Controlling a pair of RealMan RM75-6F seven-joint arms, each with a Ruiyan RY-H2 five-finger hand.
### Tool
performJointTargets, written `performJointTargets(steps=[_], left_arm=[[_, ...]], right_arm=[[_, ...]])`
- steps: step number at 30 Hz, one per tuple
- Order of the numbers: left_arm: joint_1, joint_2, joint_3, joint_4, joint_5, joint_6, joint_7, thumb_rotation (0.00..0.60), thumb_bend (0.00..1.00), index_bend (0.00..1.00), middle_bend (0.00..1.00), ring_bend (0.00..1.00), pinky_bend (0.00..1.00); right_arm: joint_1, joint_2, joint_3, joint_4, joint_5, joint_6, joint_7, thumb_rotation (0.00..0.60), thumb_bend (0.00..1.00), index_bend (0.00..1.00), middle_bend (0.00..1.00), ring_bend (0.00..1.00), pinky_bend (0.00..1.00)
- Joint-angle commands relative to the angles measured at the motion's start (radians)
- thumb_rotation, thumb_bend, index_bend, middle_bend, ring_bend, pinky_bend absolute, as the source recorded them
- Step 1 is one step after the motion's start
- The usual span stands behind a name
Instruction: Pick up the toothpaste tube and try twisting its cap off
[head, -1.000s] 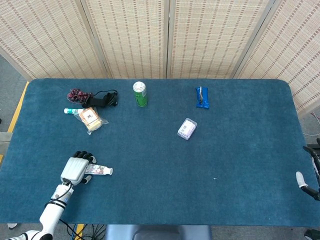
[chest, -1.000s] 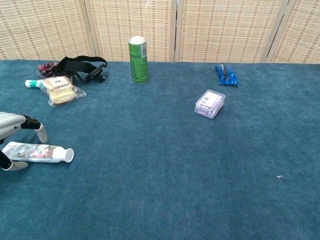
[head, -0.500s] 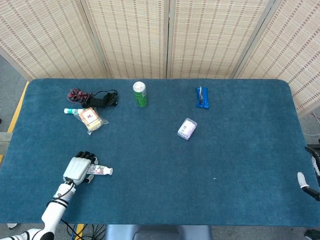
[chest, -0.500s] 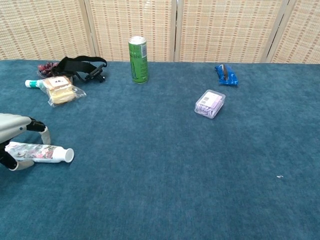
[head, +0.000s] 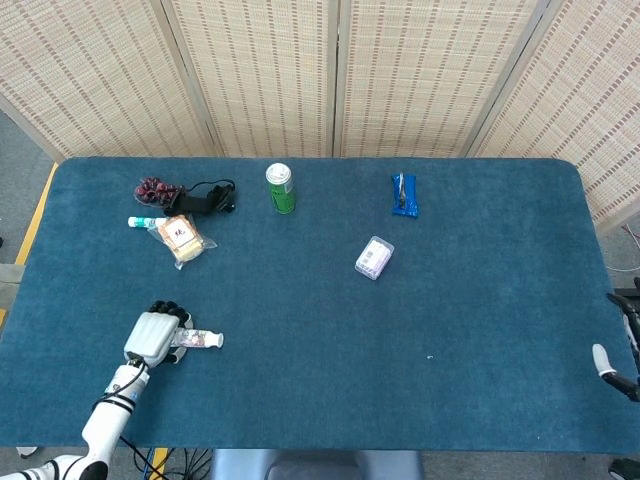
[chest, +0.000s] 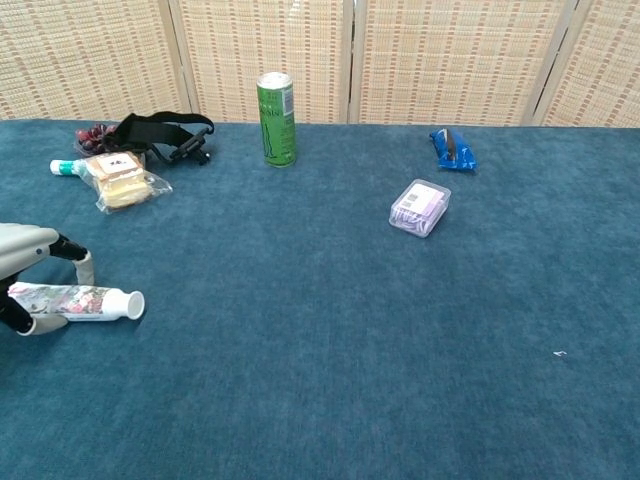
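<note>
Toothpaste tube (chest: 75, 301) lies flat near the front-left edge of the table (head: 450, 320), cap end pointing right, with your left robot hand (head: 152, 338) arched over its tail, fingers (chest: 84, 266) straddling it; whether they truly grip it you cannot tell from either view. Right robot hand (head: 603, 361) barely shows at the far right edge, state unreadable. Risk, as judged: a hold this far back lets the tube droop or slip on lifting, and twisting could spin it.
</note>
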Motion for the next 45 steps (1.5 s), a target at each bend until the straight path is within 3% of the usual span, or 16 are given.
performJointTargets(steps=[1, 4, 8, 18, 22, 27, 45], left_arm=[[0.002, -0.001, -0.002, 0.019, 0.024, 0.016, -0.035, 0.600, 0.28, 0.48, 0.46, 0.30, 0.14], [0.003, 0.005, -0.001, 0.036, 0.055, 0.029, -0.078, 0.600, 0.33, 0.50, 0.55, 0.40, 0.18], [0.000, 0.031, -0.004, 0.023, 0.087, 0.033, -0.138, 0.600, 0.36, 0.53, 0.61, 0.45, 0.25], [-0.042, 0.138, -0.023, -0.105, 0.127, -0.007, -0.200, 0.600, 0.37, 0.54, 0.63, 0.47, 0.28], [-0.094, 0.231, -0.050, -0.245, 0.146, -0.060, -0.208, 0.600, 0.38, 0.54, 0.63, 0.48, 0.29], [-0.144, 0.286, -0.076, -0.354, 0.124, -0.118, -0.210, 0.600, 0.38, 0.54, 0.64, 0.48, 0.29], [-0.257, 0.324, -0.150, -0.485, 0.017, -0.193, -0.253, 0.600, 0.38, 0.55, 0.64, 0.49, 0.30]], right_arm=[[0.001, 0.000, 0.000, -0.001, -0.004, 0.000, -0.002, 0.600, 0.29, 0.20, 0.00, 0.00, 0.00], [0.006, 0.002, -0.001, -0.003, -0.016, -0.002, -0.007, 0.600, 0.29, 0.20, 0.00, 0.00, 0.00], [0.023, 0.007, -0.006, -0.011, -0.050, -0.018, -0.029, 0.600, 0.29, 0.20, 0.00, 0.00, 0.00], [0.093, 0.027, -0.011, -0.068, -0.169, -0.078, -0.104, 0.600, 0.29, 0.20, 0.01, 0.00, 0.00], [0.167, 0.048, -0.008, -0.138, -0.249, -0.167, -0.183, 0.600, 0.29, 0.20, 0.01, 0.00, 0.00], [0.242, 0.037, 0.002, -0.200, -0.302, -0.255, -0.243, 0.600, 0.31, 0.20, 0.02, 0.00, 0.00], [0.438, -0.108, 0.054, -0.306, -0.226, -0.499, -0.430, 0.600, 0.31, 0.22, 0.02, 0.00, 0.00]])
